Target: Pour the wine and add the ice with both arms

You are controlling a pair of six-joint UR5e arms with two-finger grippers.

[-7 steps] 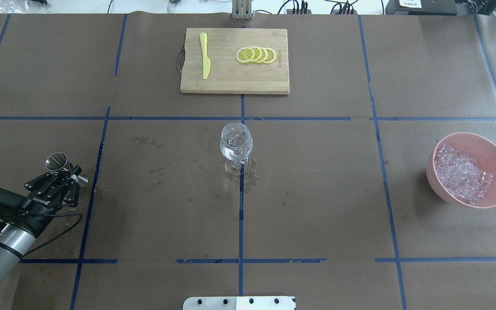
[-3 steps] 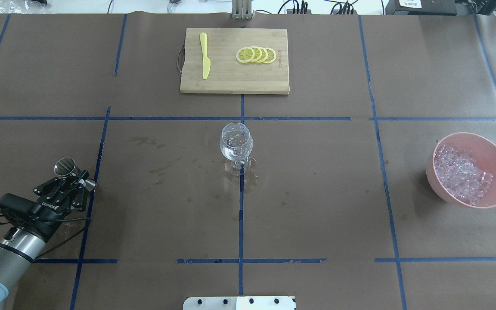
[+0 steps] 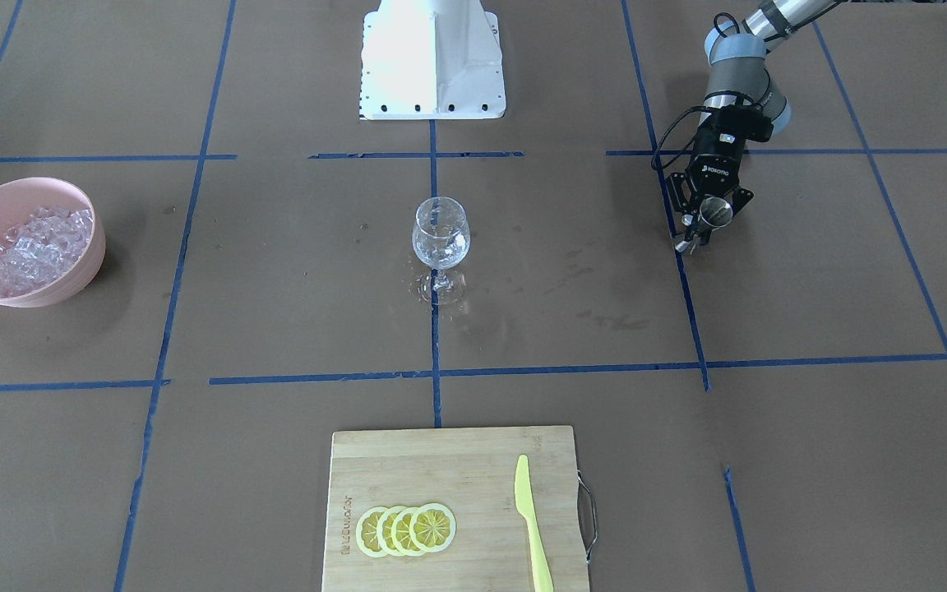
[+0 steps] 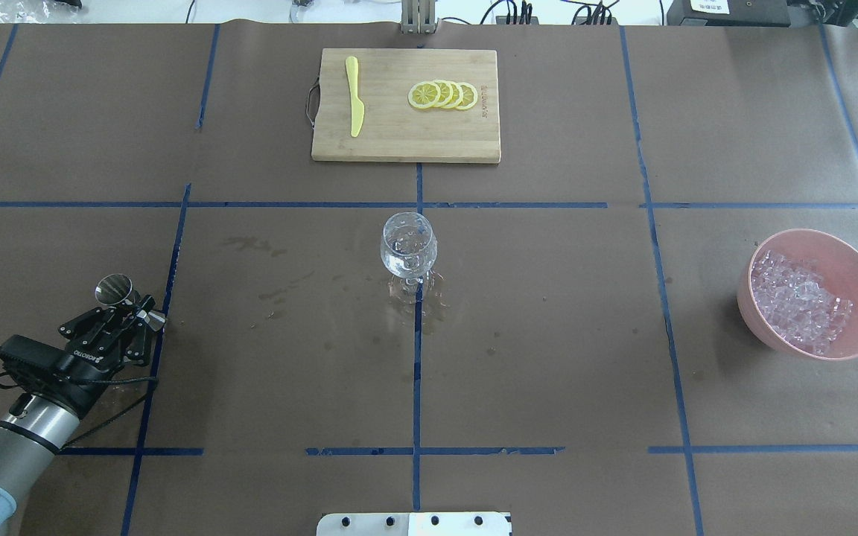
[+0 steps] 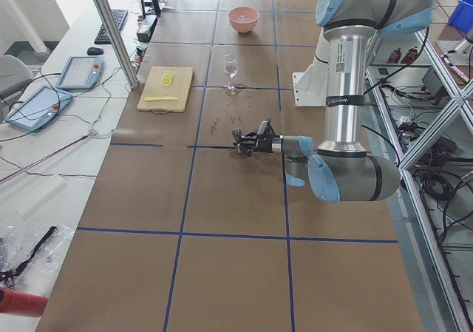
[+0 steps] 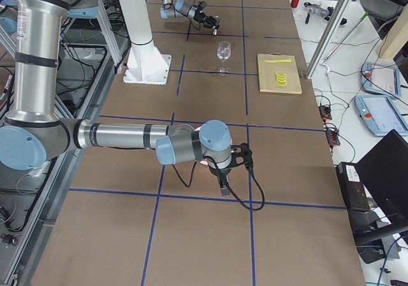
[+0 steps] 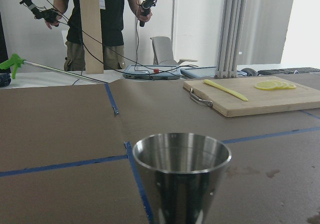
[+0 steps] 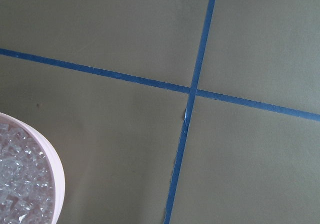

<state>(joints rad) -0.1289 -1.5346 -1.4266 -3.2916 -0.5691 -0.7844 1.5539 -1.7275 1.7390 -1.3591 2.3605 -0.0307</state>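
Well, the left pincer, white-lettered ROBOTIQ, pinches a shiny steel measuring cup; glinting clear ice chunks sit in the pink bowl; the right pincer is empty, though whether it is open or closed I cannot tell.

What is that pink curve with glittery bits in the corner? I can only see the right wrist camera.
Observer: It is a pink bowl heaped with ice; the overhead view shows it whole.
Visitor: Where is the glass for the ice?
Observer: The wine glass stands upright, well apart from the bowl.
Visitor: Is anything being held?
Observer: Yes. The left tool is shut on a steel measuring cup, far from the glass.
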